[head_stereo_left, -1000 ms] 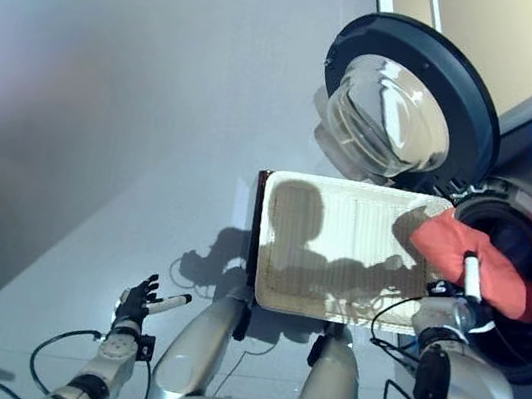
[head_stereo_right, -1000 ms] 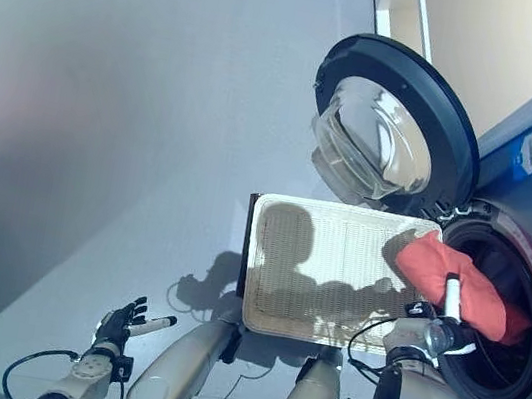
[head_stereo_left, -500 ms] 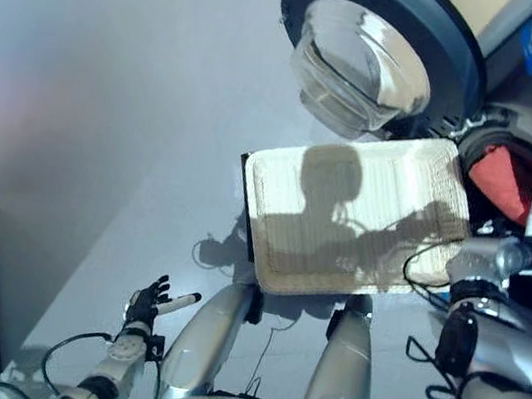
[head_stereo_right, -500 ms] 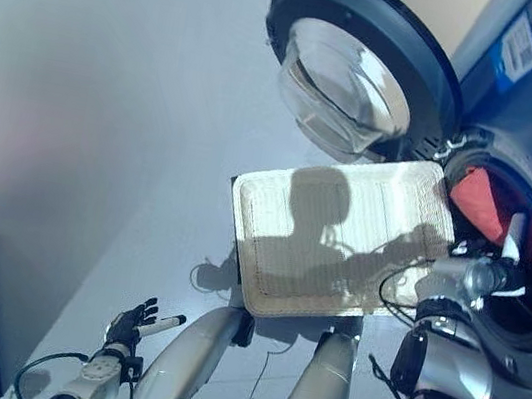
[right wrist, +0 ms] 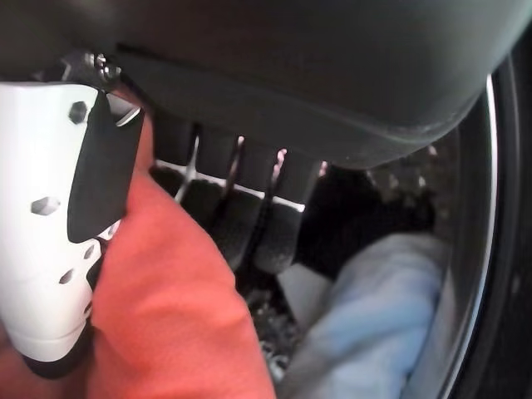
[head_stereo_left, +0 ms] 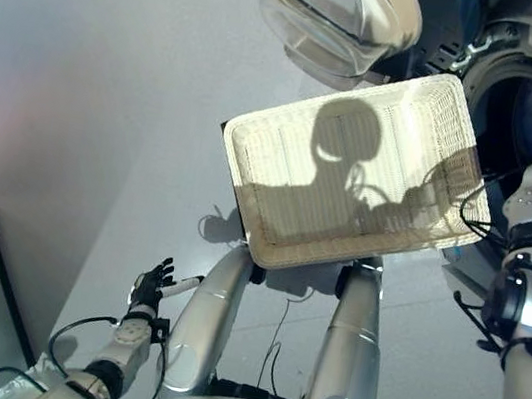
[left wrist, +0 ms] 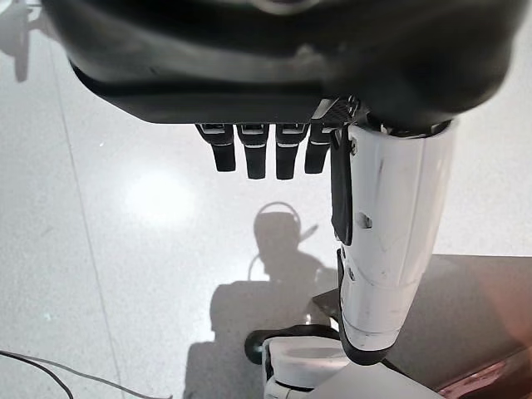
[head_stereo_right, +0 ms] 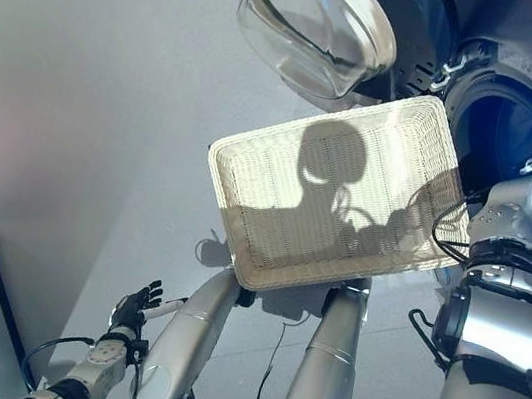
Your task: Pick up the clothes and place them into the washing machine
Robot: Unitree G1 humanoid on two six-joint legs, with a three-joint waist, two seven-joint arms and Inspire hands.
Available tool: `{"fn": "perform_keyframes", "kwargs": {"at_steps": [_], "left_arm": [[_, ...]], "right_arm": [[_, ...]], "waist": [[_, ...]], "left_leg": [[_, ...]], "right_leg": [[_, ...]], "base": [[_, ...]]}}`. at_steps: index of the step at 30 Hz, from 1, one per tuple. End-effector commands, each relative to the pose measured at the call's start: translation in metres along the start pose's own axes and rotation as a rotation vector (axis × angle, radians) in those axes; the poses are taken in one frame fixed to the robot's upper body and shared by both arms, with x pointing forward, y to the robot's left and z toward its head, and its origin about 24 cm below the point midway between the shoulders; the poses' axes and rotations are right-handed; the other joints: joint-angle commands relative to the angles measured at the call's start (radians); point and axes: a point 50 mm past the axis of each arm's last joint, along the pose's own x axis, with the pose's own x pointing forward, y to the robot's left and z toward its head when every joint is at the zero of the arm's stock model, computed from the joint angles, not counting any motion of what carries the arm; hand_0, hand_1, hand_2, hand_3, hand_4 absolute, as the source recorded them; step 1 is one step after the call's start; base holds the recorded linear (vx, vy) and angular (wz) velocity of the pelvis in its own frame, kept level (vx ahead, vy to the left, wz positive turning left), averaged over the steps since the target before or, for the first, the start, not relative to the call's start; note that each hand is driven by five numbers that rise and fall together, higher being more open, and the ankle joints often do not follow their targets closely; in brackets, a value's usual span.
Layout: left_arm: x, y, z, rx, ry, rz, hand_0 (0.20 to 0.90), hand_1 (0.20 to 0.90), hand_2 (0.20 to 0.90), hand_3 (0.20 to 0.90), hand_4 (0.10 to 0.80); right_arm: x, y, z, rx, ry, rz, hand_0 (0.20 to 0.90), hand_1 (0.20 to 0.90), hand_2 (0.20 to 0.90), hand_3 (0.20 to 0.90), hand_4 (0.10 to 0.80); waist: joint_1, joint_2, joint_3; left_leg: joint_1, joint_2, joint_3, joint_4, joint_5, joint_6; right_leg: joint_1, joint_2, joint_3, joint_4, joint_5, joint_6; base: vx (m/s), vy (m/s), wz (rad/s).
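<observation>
My right hand (right wrist: 50,249) is inside the washing machine (head_stereo_right: 520,128) drum, fingers (right wrist: 249,224) and thumb curled round the red cloth (right wrist: 166,324), beside a pale blue garment (right wrist: 374,316) already in there. The basket (head_stereo_left: 351,173) looks empty, so I judge only letting go is left. My left hand (head_stereo_left: 148,289) hangs low on the left, fingers loosely spread, holding nothing.

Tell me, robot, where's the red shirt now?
Right hand inside the washing machine, gripping the red shirt. Left hand open, idle, low. Basket empty. Nothing in the way.

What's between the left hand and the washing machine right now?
The wicker basket sits between the left hand and the washing machine, with bare floor on the hand's side; the eye views show it.
</observation>
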Motion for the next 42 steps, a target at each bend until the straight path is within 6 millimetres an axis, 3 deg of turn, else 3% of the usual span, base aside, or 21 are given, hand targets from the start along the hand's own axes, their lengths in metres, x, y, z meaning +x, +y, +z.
{"fn": "perform_keyframes", "kwargs": {"at_steps": [1,2,3,4,7,13,15,16,18,19,20,21,22,25,26,27,29,30,34,35,42], "left_arm": [[-0.015,0.018,-0.033,-0.011,0.082,0.093,0.900,0.900,0.900,0.900,0.800],[-0.015,0.018,-0.033,-0.008,0.079,0.092,0.900,0.900,0.900,0.900,0.800],[-0.015,0.018,-0.033,-0.009,0.079,0.092,0.900,0.900,0.900,0.900,0.800],[-0.014,0.017,-0.032,-0.013,0.076,0.091,0.900,0.900,0.900,0.900,0.800],[-0.013,0.017,-0.032,-0.019,0.086,0.103,0.900,0.900,0.900,0.900,0.800],[-0.014,0.017,-0.036,-0.041,0.106,0.115,0.900,0.900,0.900,0.900,0.800],[-0.013,0.016,-0.037,-0.031,0.115,0.118,0.900,0.900,0.900,0.900,0.800],[-0.014,0.017,-0.037,-0.030,0.116,0.120,0.900,0.900,0.900,0.900,0.800],[-0.012,0.013,-0.035,-0.012,0.117,0.103,0.900,0.900,0.900,0.900,0.800],[-0.011,0.013,-0.034,-0.007,0.115,0.101,0.900,0.900,0.900,0.900,0.800],[-0.011,0.013,-0.035,-0.005,0.116,0.102,0.900,0.900,0.900,0.900,0.800],[-0.011,0.011,-0.034,0.004,0.111,0.088,0.900,0.900,0.900,0.900,0.800],[-0.012,0.012,-0.035,0.005,0.112,0.089,0.900,0.900,0.900,0.900,0.800],[-0.010,0.011,-0.031,0.017,0.094,0.077,0.900,0.900,0.900,0.900,0.800],[-0.010,0.012,-0.031,0.018,0.095,0.078,0.900,0.900,0.900,0.900,0.800],[-0.010,0.013,-0.032,0.036,0.100,0.075,0.900,0.900,0.900,0.900,0.800],[-0.010,0.015,-0.032,0.040,0.099,0.081,0.900,0.900,0.900,0.900,0.800],[-0.010,0.017,-0.034,0.060,0.109,0.080,0.900,0.900,0.900,0.900,0.800],[-0.012,0.021,-0.039,0.077,0.130,0.087,0.900,0.900,0.900,0.900,0.800],[-0.012,0.021,-0.039,0.077,0.130,0.087,0.900,0.900,0.900,0.900,0.800],[-0.016,0.030,-0.051,0.102,0.194,0.107,0.900,0.900,0.900,0.900,0.800]], "right_arm": [[0.013,0.019,0.116,0.039,-0.431,0.072,0.200,0.200,0.200,0.200,0.300],[0.012,0.024,0.116,0.011,-0.424,0.090,0.335,0.335,0.335,0.335,0.396],[0.012,0.025,0.116,0.011,-0.424,0.091,0.837,0.837,0.837,0.837,0.755],[0.010,0.029,0.116,0.016,-0.418,0.111,0.900,0.900,0.900,0.900,0.800],[0.005,0.037,0.095,0.009,-0.342,0.158,0.900,0.900,0.900,0.900,0.800],[0.004,0.029,0.056,-0.023,-0.219,0.157,0.900,0.900,0.900,0.900,0.800],[-0.004,0.018,0.009,-0.083,-0.086,0.153,0.900,0.900,0.900,0.900,0.800],[-0.004,0.017,0.007,-0.084,-0.084,0.152,0.900,0.900,0.900,0.900,0.800],[-0.019,-0.005,-0.051,-0.173,0.084,0.153,0.900,0.900,0.900,0.900,0.800],[-0.023,-0.015,-0.066,-0.186,0.139,0.147,0.900,0.900,0.900,0.900,0.800],[-0.023,-0.016,-0.067,-0.186,0.141,0.146,0.900,0.900,0.900,0.900,0.800],[-0.034,-0.033,-0.094,-0.226,0.236,0.132,0.900,0.900,0.900,0.900,0.800],[-0.034,-0.034,-0.095,-0.226,0.238,0.132,0.900,0.900,0.900,0.900,0.800],[-0.067,-0.057,-0.143,-0.274,0.405,0.167,0.900,0.900,0.900,0.900,0.800],[-0.067,-0.057,-0.144,-0.274,0.406,0.167,0.900,0.900,0.900,0.900,0.800],[-0.086,-0.068,-0.165,-0.328,0.476,0.205,0.900,0.900,0.900,0.900,0.800],[-0.096,-0.070,-0.173,-0.318,0.510,0.220,0.900,0.900,0.900,0.900,0.800],[-0.113,-0.085,-0.190,-0.352,0.572,0.236,0.900,0.900,0.900,0.900,0.800],[-0.138,-0.115,-0.211,-0.385,0.661,0.239,0.900,0.900,0.900,0.900,0.800],[-0.139,-0.115,-0.211,-0.385,0.661,0.239,0.900,0.900,0.900,0.900,0.800],[-0.160,-0.179,-0.229,-0.595,0.748,0.300,0.900,0.900,0.900,0.900,0.800]], "waist": [[0.018,-0.002,-0.095],[0.021,-0.002,-0.097],[0.023,-0.001,-0.103],[0.018,-0.003,-0.095],[0.012,-0.009,-0.095],[0.007,-0.008,-0.102],[0.007,-0.009,-0.103],[0.007,-0.011,-0.103],[0.013,-0.013,-0.109],[0.016,-0.013,-0.113],[0.016,-0.014,-0.113],[0.027,-0.013,-0.122],[0.026,-0.013,-0.122],[0.047,-0.017,-0.132],[0.046,-0.018,-0.132],[0.060,-0.024,-0.139],[0.063,-0.028,-0.140],[0.078,-0.039,-0.152],[0.095,-0.066,-0.182],[0.094,-0.065,-0.183],[0.105,-0.136,-0.274]], "left_leg": [[-0.028,0.021,-0.124,-0.008,0.056,-0.066],[-0.027,0.025,-0.124,-0.014,0.063,-0.068],[-0.016,0.021,-0.135,-0.009,0.030,-0.071],[-0.024,0.026,-0.124,-0.020,0.065,-0.069],[-0.003,0.029,-0.121,-0.046,0.072,-0.074],[0.028,0.030,-0.118,-0.094,0.087,-0.086],[0.046,0.030,-0.118,-0.118,0.100,-0.092],[0.049,0.030,-0.119,-0.121,0.101,-0.092],[0.071,0.031,-0.119,-0.144,0.110,-0.096],[0.079,0.031,-0.121,-0.153,0.113,-0.098],[0.082,0.031,-0.122,-0.155,0.114,-0.098],[0.098,0.031,-0.127,-0.171,0.122,-0.101],[0.101,0.031,-0.128,-0.174,0.124,-0.101],[0.136,0.028,-0.145,-0.202,0.143,-0.106],[0.138,0.028,-0.146,-0.203,0.144,-0.106],[0.160,0.026,-0.156,-0.221,0.157,-0.112],[0.178,0.026,-0.163,-0.237,0.164,-0.113],[0.210,0.027,-0.172,-0.263,0.176,-0.119],[0.295,0.024,-0.203,-0.339,0.209,-0.130],[0.295,0.024,-0.205,-0.345,0.218,-0.130],[0.423,0.027,-0.246,-0.451,0.251,-0.134]], "right_leg": [[0.029,0.093,-0.077,0.122,-0.143,-0.113],[0.029,0.094,-0.078,0.120,-0.139,-0.114],[0.037,0.096,-0.071,0.129,-0.169,-0.110],[0.031,0.096,-0.078,0.113,-0.137,-0.115],[0.048,0.101,-0.081,0.094,-0.130,-0.117],[0.081,0.094,-0.093,0.058,-0.120,-0.115],[0.109,0.092,-0.102,0.030,-0.111,-0.113],[0.114,0.091,-0.102,0.027,-0.110,-0.113],[0.144,0.085,-0.117,-0.003,-0.099,-0.108],[0.158,0.081,-0.122,-0.016,-0.096,-0.106],[0.161,0.081,-0.123,-0.018,-0.095,-0.106],[0.189,0.074,-0.135,-0.037,-0.093,-0.104],[0.193,0.074,-0.137,-0.040,-0.092,-0.104],[0.250,0.061,-0.165,-0.072,-0.084,-0.101],[0.253,0.060,-0.166,-0.073,-0.084,-0.101],[0.292,0.052,-0.185,-0.093,-0.082,-0.099],[0.314,0.048,-0.198,-0.107,-0.079,-0.098],[0.357,0.041,-0.220,-0.133,-0.074,-0.093],[0.469,0.024,-0.273,-0.204,-0.064,-0.081],[0.470,0.024,-0.276,-0.211,-0.056,-0.081],[0.625,0.010,-0.361,-0.323,-0.032,-0.057]], "base": [[-0.084,-0.014,-0.23],[0.018,-0.002,-0.14],[0.022,-0.008,-0.13],[0.020,-0.010,-0.05],[-0.015,-0.008,-0.01],[0.011,0.012,0.02],[0.008,0.009,0.02],[0.014,0.002,0.09],[0.022,-0.010,0.08],[0.020,-0.014,0.08],[0.027,-0.032,0.12],[0.020,-0.022,0.14],[0.036,-0.039,0.19],[0.035,-0.048,0.22],[0.045,-0.068,0.27],[0.040,-0.050,0.26],[0.050,-0.051,0.34],[0.071,-0.060,0.32],[0.087,-0.033,0.42],[0.099,-0.014,0.44],[0.092,-0.004,0.34]]}}
